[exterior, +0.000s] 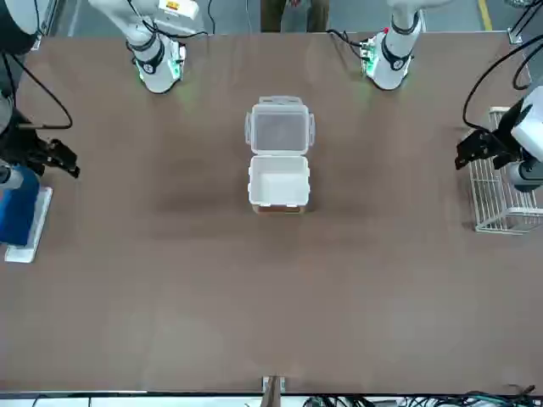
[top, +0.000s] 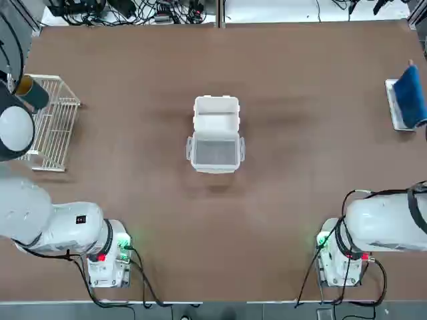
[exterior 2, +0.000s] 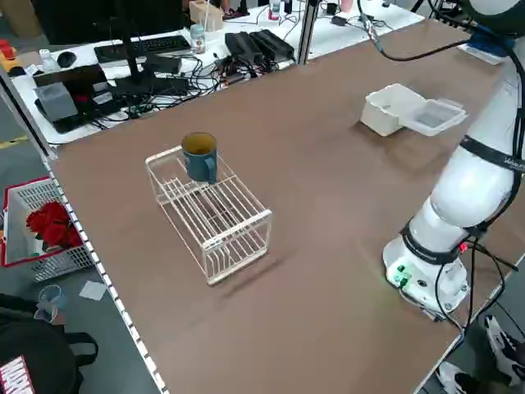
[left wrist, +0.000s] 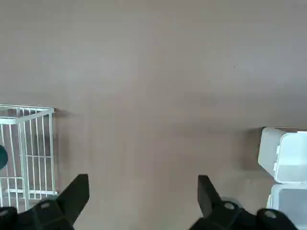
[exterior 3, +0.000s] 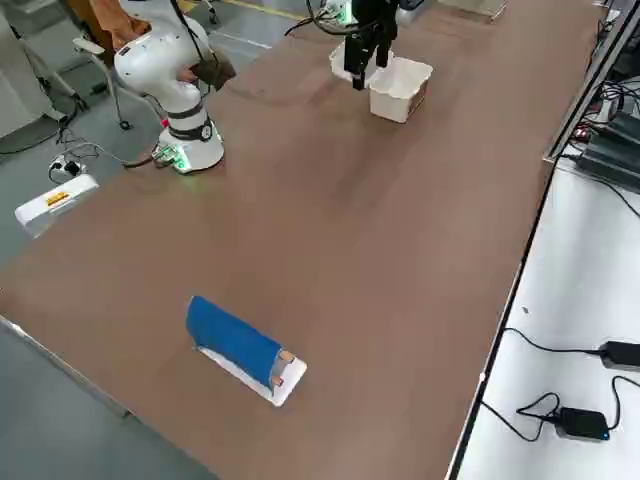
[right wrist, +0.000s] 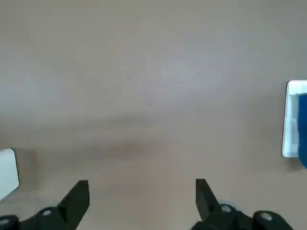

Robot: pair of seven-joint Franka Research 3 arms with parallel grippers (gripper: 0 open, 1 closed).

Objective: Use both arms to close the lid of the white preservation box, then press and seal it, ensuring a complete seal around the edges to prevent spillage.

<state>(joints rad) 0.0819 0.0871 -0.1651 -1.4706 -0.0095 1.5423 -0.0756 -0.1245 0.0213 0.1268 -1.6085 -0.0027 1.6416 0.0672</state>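
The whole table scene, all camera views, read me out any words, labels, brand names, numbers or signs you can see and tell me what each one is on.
None can be read.
A small dark label on the left arm: too small to read.
A yellow label on the right arm: too small to read.
The white preservation box and its lid: no print shows.

A white wire rack (exterior 2: 215, 215) stands on the brown table (exterior 2: 328, 205), a blue mug (exterior 2: 199, 156) on top. Well beyond it sits the white preservation box (exterior 2: 394, 109), lid (exterior 2: 436, 116) open.
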